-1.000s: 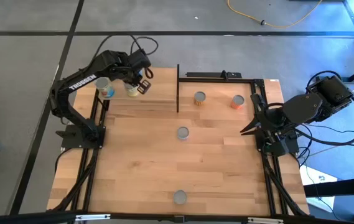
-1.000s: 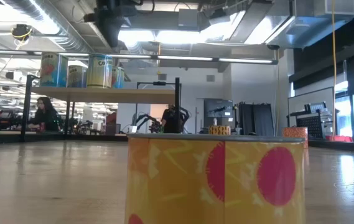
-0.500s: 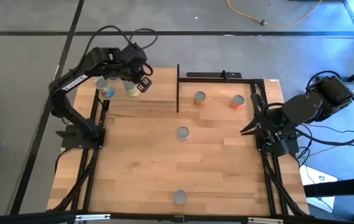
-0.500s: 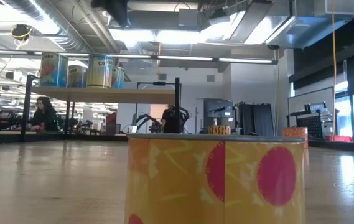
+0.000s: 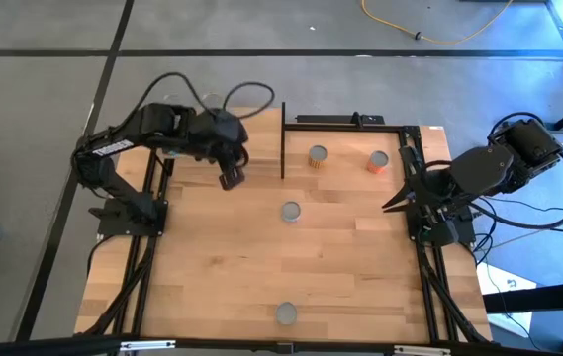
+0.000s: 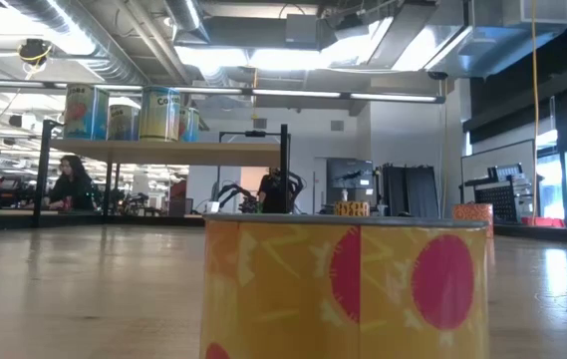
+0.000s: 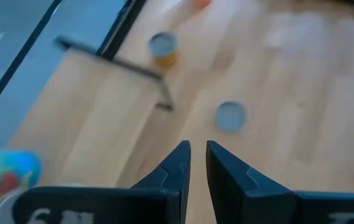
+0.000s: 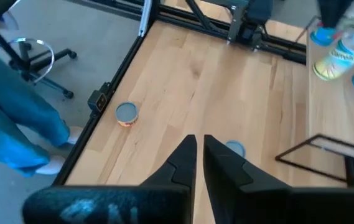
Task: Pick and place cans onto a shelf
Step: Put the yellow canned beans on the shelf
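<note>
I see a pale wood tabletop with four cans loose on it and more on the shelf. Left gripper hangs near the shelf, fingers nearly together, empty. Right gripper waits at the tabletop's edge, likewise pinched and empty; an open office lies behind.

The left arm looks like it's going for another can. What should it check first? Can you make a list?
1. Left gripper holds nothing: ok, its fingers are nearly shut with nothing between them.
2. A can is free to grab: ok, the middle can stands alone on the table.
3. Fingers wide enough to go around a can: not ok, they must open first.
4. Room left on the shelf: ok, the low view shows cans at one end and a bare stretch beside them.
5. Right gripper out of the way: ok, it waits at the table's right edge.
</note>
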You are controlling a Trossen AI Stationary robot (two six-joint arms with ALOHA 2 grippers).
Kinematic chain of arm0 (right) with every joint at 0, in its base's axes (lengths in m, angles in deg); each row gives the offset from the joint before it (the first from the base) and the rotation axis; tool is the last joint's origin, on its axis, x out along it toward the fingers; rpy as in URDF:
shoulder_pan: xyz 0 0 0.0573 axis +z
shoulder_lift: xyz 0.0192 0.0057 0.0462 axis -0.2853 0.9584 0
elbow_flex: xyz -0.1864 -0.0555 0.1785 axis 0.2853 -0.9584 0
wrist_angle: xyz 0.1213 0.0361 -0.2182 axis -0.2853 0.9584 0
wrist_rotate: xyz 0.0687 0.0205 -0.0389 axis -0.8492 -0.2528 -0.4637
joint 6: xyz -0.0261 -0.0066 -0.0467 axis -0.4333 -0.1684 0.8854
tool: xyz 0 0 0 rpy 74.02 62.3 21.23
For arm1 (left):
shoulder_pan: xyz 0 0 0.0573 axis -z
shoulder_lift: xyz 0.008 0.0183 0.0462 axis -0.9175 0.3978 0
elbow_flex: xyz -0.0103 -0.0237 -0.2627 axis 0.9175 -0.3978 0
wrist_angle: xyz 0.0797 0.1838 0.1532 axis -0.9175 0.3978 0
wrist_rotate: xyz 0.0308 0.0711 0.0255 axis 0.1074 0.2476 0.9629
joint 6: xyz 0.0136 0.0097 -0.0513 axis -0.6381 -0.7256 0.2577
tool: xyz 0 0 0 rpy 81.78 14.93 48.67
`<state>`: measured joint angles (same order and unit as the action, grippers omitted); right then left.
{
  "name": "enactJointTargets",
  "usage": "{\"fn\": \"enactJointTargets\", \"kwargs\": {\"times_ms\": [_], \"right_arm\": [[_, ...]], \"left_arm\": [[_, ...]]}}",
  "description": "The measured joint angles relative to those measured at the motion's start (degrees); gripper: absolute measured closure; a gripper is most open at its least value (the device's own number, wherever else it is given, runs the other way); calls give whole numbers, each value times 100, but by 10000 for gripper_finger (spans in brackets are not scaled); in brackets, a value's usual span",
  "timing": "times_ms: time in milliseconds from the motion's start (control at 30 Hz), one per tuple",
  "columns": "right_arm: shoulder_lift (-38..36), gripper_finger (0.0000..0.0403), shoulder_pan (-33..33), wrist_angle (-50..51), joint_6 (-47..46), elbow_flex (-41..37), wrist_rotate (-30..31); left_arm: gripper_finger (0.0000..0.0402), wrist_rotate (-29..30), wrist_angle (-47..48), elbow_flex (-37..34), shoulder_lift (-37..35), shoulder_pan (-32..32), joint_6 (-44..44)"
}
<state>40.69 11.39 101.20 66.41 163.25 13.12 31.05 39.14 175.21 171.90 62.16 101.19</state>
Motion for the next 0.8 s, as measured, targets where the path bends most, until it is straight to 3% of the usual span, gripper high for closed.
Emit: {"fn": "enactJointTargets", "kwargs": {"times_ms": [400,633,800], "right_arm": [[-766,370,-322,-6,-333,-1895,-2],[-937,370,-324,-222,-235,-2989,-78],[-932,370,-322,-634,115,-3381,-570]], "left_arm": [[356,175,-808,-1,92,1645,95],[356,364,-1049,1,420,2148,722],[356,366,-1208,-11,712,2376,1279]]}}
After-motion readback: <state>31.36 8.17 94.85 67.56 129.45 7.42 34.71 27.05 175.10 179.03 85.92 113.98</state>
